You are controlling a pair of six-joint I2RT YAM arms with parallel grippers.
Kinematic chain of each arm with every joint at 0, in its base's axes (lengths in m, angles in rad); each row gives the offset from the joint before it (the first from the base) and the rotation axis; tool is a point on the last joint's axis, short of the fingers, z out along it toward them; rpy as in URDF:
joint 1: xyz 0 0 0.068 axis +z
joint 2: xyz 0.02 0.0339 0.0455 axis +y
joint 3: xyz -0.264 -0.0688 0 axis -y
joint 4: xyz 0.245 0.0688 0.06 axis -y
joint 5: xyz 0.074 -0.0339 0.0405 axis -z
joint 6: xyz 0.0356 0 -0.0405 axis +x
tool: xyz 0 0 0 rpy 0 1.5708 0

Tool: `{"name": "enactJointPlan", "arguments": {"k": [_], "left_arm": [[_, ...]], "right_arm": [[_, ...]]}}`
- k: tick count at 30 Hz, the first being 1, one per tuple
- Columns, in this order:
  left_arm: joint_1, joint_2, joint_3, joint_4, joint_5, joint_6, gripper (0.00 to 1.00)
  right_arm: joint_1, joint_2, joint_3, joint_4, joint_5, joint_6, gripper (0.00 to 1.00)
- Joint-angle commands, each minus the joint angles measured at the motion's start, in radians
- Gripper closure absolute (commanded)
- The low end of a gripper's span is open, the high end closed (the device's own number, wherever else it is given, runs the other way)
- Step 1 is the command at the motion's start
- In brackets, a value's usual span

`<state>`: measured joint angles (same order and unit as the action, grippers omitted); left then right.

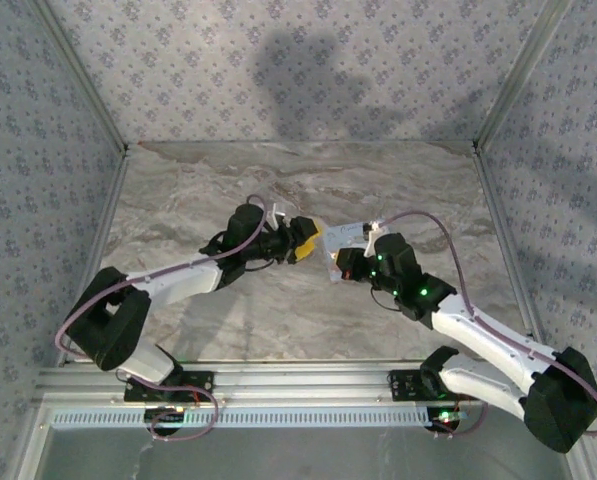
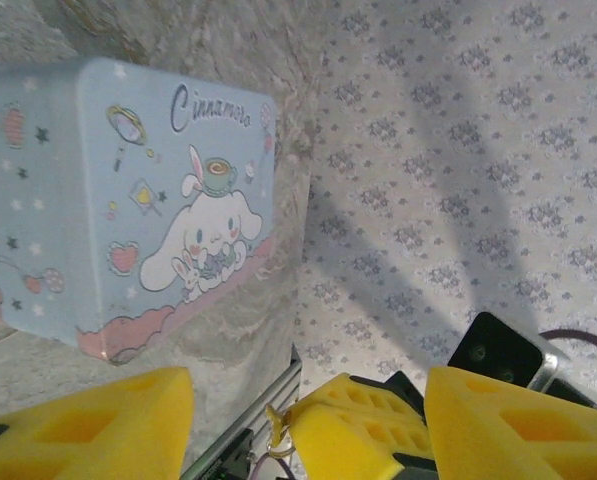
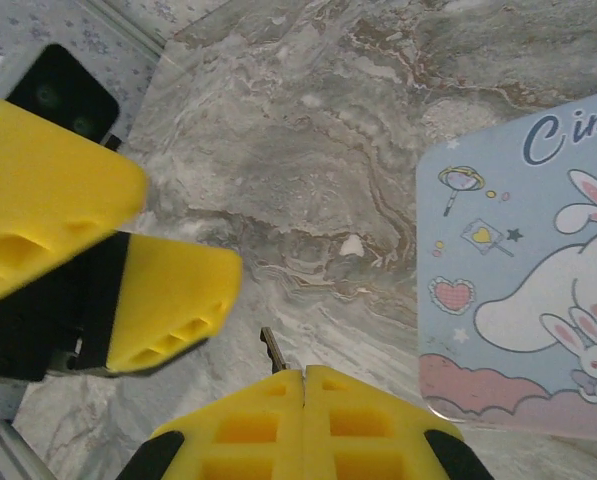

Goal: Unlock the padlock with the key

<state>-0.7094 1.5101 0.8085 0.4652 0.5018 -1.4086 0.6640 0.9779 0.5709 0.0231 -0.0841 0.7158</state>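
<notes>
Engagement of key and padlock is judged to be the step in hand, and it is not yet achieved. The right end effector is pressed fully together on a small metal piece. The grey tip of that piece protrudes from the fingertips near the edge of the Cinnamoroll box, apart from it. The piece can be told to be the key. A small wire loop is noted at the same fingertips.

The left end effector is set with its fingers apart and nothing clamped. It is placed on the side of the right fingertips away from the box, with those fingertips lying between its pads.

The next move is judged to call for a closing of the left pads on the exposed end of the piece. This must be squarely aligned, so that the piece is not twisted or knocked out of the right grip. Little of the piece is offered beyond the bulky yellow pads, so a miss or a pad-on-pad pinch is considered possible.

The box rests on the marble table just beside the work and may crowd any sideways correction. The wallpapered walls stand well apart from the box.
</notes>
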Motion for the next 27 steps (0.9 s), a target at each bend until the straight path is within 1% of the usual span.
{"name": "enactJointPlan", "arguments": {"k": [1, 3, 9, 19, 24, 25, 27], "left_arm": [[-0.021, 0.027, 0.036, 0.078, 0.023, -0.026, 0.46], [-0.031, 0.043, 0.048, 0.084, 0.029, -0.027, 0.50], [-0.045, 0.073, 0.059, 0.094, 0.036, -0.036, 0.56], [-0.047, 0.066, 0.063, 0.050, 0.021, -0.001, 0.84], [-0.046, 0.057, 0.079, -0.002, 0.014, 0.056, 0.98], [-0.047, 0.055, 0.083, -0.018, 0.012, 0.071, 1.00], [-0.046, 0.045, 0.091, -0.047, 0.005, 0.105, 1.00]], "right_arm": [[0.011, 0.015, 0.041, 0.045, -0.011, 0.023, 1.00], [0.013, 0.020, 0.040, 0.058, -0.012, 0.027, 1.00], [0.016, 0.043, 0.043, 0.084, -0.019, 0.037, 1.00], [0.016, 0.046, 0.038, 0.078, -0.017, 0.047, 1.00], [0.008, 0.027, 0.025, 0.078, -0.023, 0.051, 1.00], [0.003, 0.023, 0.024, 0.079, -0.028, 0.051, 1.00], [-0.009, 0.012, 0.021, 0.078, -0.043, 0.045, 1.00]]}}
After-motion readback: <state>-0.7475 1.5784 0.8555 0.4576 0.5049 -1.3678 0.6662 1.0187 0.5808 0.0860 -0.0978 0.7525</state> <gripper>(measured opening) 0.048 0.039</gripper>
